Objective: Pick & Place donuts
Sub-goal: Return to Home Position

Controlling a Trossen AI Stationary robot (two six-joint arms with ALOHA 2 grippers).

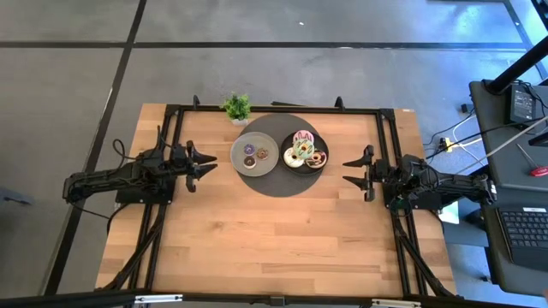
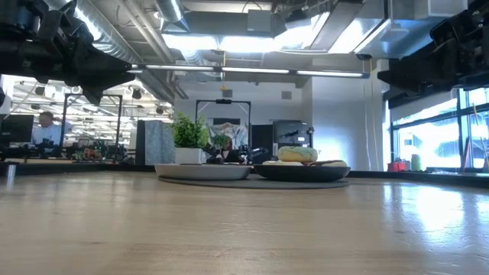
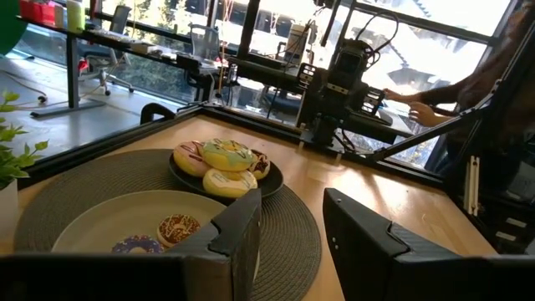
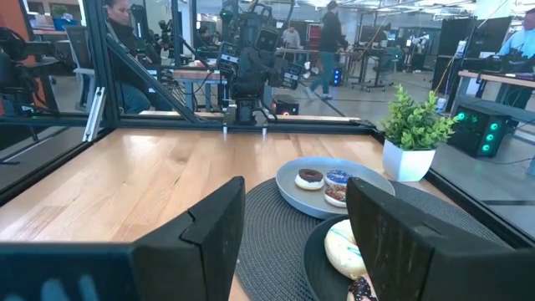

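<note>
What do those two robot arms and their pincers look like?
The left arm and right arm are dark and jointed, with black cables alongside. The left gripper and right gripper each end in two black, wedge-shaped fingers.

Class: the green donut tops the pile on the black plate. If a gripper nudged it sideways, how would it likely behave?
Probably slides off: the green donut rests on other donuts, not flat on the black plate. As a round ring, it might roll if it lands on edge. It looks small and toy-like, so likely light.
</note>
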